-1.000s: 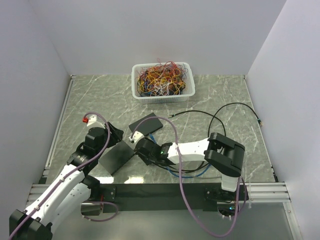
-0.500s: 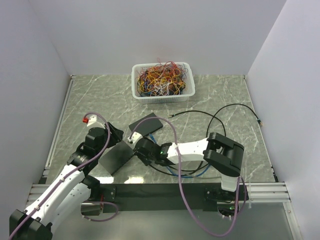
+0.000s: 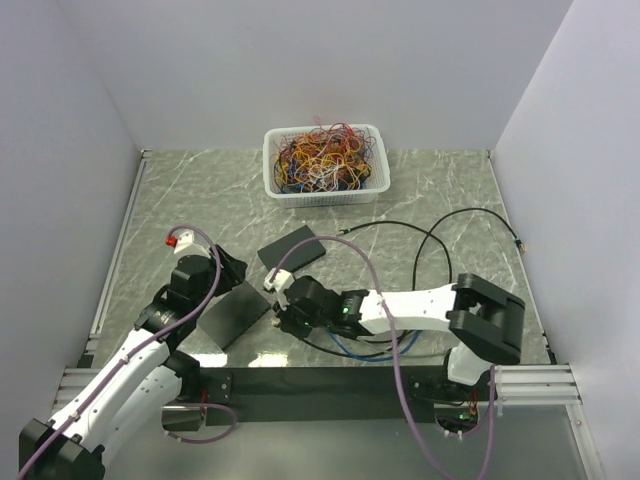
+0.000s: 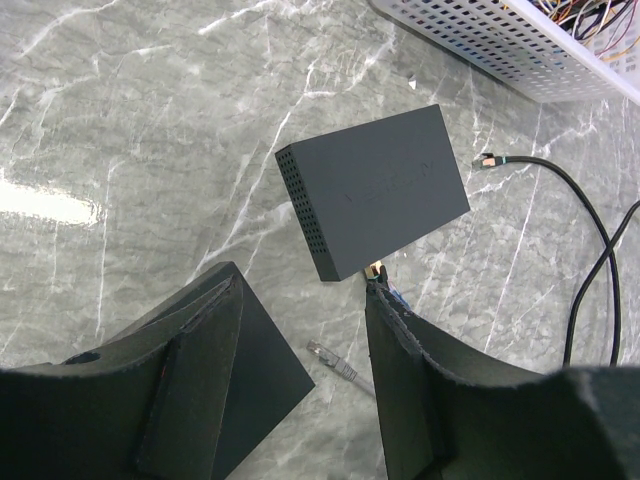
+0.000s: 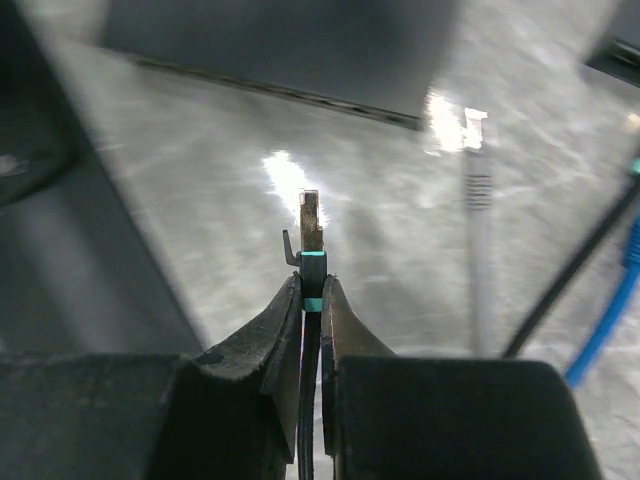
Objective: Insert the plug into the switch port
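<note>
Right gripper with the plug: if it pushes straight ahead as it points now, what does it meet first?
Likely the dark box ahead of the plug, past a gap of bare table; depth unclear.

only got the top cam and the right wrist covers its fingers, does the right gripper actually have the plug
observer: yes, the right wrist view shows the right gripper shut on the plug at its rear, tip poking out in front
operator: which way is the latch tab
observer: latch tab sticks out left in that view
operator: left gripper holding the switch
observer: no, the left wrist view shows the left gripper open, the switch lying on the table, not between its jaws
</note>
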### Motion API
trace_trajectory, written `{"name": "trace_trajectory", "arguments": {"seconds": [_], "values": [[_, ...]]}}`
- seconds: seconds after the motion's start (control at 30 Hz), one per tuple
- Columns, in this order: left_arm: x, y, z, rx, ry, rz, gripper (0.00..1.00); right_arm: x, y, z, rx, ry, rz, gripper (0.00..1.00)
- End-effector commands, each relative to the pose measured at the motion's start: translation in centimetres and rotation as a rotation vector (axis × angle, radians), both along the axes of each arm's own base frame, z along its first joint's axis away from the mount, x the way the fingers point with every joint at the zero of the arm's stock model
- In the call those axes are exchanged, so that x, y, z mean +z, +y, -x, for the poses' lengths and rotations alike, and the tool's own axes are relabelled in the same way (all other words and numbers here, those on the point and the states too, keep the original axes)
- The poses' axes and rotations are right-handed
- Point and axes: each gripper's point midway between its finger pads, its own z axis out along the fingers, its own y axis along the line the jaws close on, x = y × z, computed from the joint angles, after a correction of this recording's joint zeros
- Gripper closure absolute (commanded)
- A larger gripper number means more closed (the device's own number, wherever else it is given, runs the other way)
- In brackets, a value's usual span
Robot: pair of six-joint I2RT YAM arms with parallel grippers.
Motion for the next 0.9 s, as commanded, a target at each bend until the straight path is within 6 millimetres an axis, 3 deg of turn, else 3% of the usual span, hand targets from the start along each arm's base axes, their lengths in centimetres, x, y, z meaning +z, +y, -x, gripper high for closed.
{"name": "trace_trajectory", "arguments": {"seconds": [0.0, 0.1, 0.27, 0.43, 0.6, 0.7, 0.87], "values": [[0.9, 0.0, -0.5, 0.011, -0.034, 0.007, 0.41, 4.6, 1.8, 2.5, 0.107, 0.036, -0.167, 1.0], [1.0, 0.0, -0.5, 0.01, -0.037, 0.009, 0.41, 6.1, 2.0, 4.4, 0.189, 0.078, -0.212, 1.0], [1.0, -0.1, -0.4, 0.008, -0.036, 0.012, 0.41, 8.5, 2.1, 5.7, 0.249, 0.103, -0.272, 1.0], [1.2, 0.0, -0.4, 0.01, -0.04, 0.014, 0.41, 13.2, 2.0, 6.5, 0.279, 0.09, -0.383, 1.0], [1.3, -0.1, -0.4, 0.008, -0.039, 0.017, 0.41, 17.1, -0.1, 5.4, 0.222, 0.022, -0.468, 1.0], [1.2, -0.1, -0.4, 0.005, -0.04, 0.019, 0.41, 18.0, -1.5, 4.6, 0.202, 0.026, -0.499, 1.0], [1.8, -0.9, -0.3, -0.033, -0.061, 0.041, 0.42, 16.8, -3.3, 2.1, 0.092, 0.028, -0.49, 1.0]]}}
